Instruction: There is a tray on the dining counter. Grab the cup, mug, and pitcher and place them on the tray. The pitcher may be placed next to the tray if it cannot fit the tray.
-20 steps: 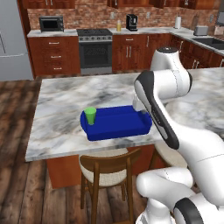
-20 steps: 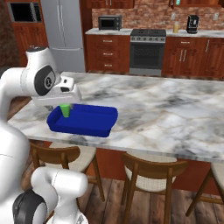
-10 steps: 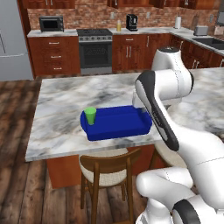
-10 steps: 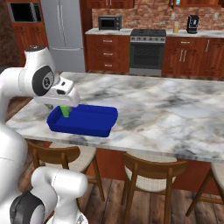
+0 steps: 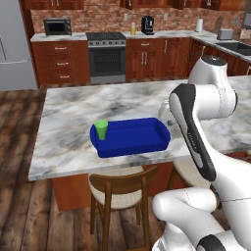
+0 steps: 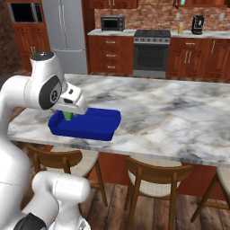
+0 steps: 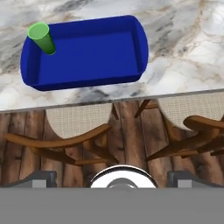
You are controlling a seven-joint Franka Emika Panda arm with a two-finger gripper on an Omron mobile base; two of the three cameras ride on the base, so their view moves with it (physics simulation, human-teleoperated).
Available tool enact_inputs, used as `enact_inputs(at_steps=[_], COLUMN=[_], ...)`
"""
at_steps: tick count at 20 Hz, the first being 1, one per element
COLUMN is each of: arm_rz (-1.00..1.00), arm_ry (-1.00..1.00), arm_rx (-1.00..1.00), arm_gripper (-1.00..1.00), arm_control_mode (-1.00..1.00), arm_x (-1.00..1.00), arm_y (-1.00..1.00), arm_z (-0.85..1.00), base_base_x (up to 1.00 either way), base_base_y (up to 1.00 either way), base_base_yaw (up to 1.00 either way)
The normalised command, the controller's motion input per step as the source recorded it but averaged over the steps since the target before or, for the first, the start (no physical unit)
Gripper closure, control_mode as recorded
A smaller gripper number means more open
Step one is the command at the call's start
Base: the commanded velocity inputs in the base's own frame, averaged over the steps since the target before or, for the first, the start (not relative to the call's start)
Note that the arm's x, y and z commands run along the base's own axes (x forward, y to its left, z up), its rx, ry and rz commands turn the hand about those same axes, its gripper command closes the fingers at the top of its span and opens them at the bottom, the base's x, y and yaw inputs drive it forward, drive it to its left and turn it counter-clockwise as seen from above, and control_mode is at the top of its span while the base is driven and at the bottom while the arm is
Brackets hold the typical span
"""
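Note:
The bright blue tray [image 5: 131,138] lies on the marble dining counter [image 5: 73,117] near its front edge. The green cup [image 5: 101,130] stands upright inside the tray's left end. My gripper [image 7: 113,177] hangs open above the counter's near edge, raised over the tray [image 7: 89,54] and cup [image 7: 42,37], holding nothing. In the right base view my hand [image 6: 72,99] covers the top of the cup [image 6: 67,116]. The mug is out of view. A small yellowish container [image 5: 133,29] on the back worktop is too small to tell whether it is the pitcher.
Wooden stools [image 5: 120,188] [image 6: 157,173] stand tucked under the counter's front edge below my hand. A stove [image 5: 106,56], a coffee machine [image 5: 146,24] and a microwave [image 5: 57,26] line the back wall. Bare marble [image 6: 179,112] stretches to the right of the tray.
In the right base view my hand has sunk a little and now overlaps the cup's top. The cup and tray have not moved, and the fingers stay open.

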Motion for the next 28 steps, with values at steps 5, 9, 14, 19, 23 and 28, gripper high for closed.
enact_inputs(at_steps=[5, 9, 14, 19, 23, 28], arm_rz=[0.03, 0.0, 0.0, 0.0, 0.0, 0.0], arm_ry=[-0.07, 0.0, 0.0, 0.0, 0.0, 0.0], arm_rx=[0.0, 0.0, 0.0, 0.0, 0.0, 0.0], arm_gripper=[-1.0, -1.0, -1.0, -1.0, -1.0, -1.0], arm_control_mode=[-1.0, -1.0, 1.0, 1.0, 1.0, 1.0], arm_x=[-0.12, -0.21, 0.0, 0.0, 0.0, 0.0], arm_y=[-0.01, 0.01, 0.0, 0.0, 0.0, 0.0], arm_z=[0.0, 0.0, 0.0, 0.0, 0.0, 0.0], base_base_x=[0.0, 0.0, -0.88, -0.55, -0.07, 0.01], base_base_y=[0.0, 0.0, 0.35, 1.0, 1.0, 1.0], base_base_yaw=[0.0, 0.0, 0.0, 0.06, 0.18, 0.2])
